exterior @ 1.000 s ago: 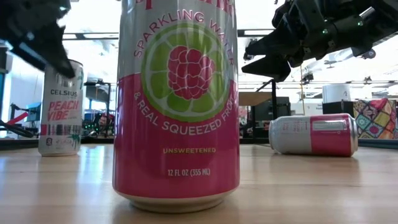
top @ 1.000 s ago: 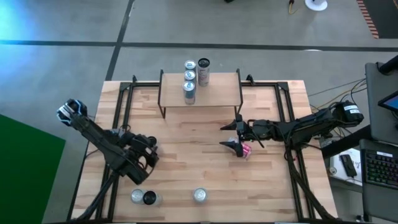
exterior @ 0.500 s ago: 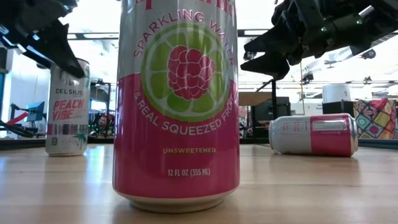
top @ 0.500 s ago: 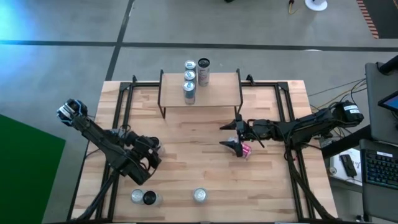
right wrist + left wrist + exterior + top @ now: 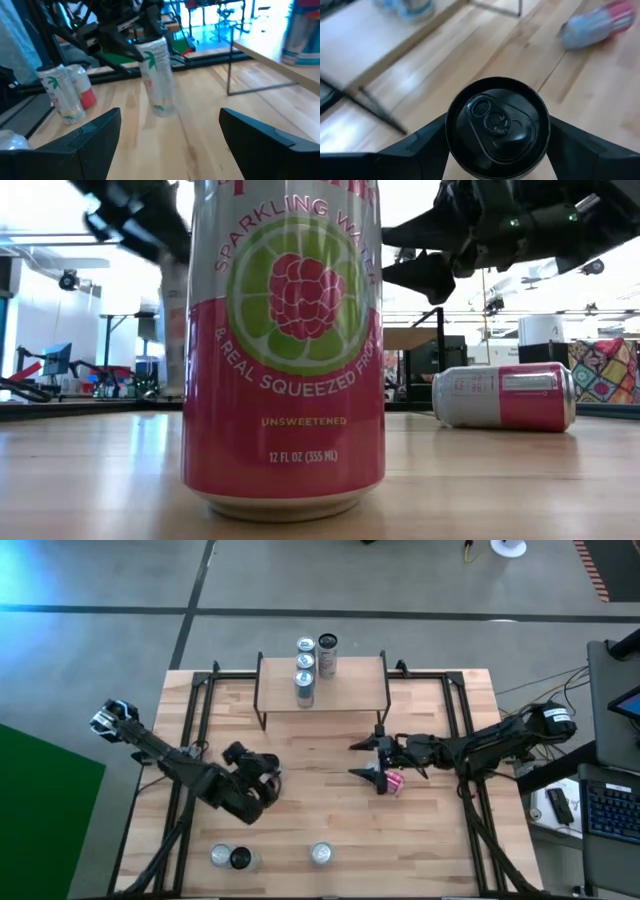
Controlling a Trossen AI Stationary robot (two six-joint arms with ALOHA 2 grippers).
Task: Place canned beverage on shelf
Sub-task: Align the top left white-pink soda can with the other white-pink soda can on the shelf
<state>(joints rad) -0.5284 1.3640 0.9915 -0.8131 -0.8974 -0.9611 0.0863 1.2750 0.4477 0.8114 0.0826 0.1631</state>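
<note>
Sitting btwn left end effector (image 5: 495,150) fingers: can (image 5: 496,125).

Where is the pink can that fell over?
In the high view the tipped pink can lies on the table's right half, in front of the shelf, under the open right gripper.
</note>
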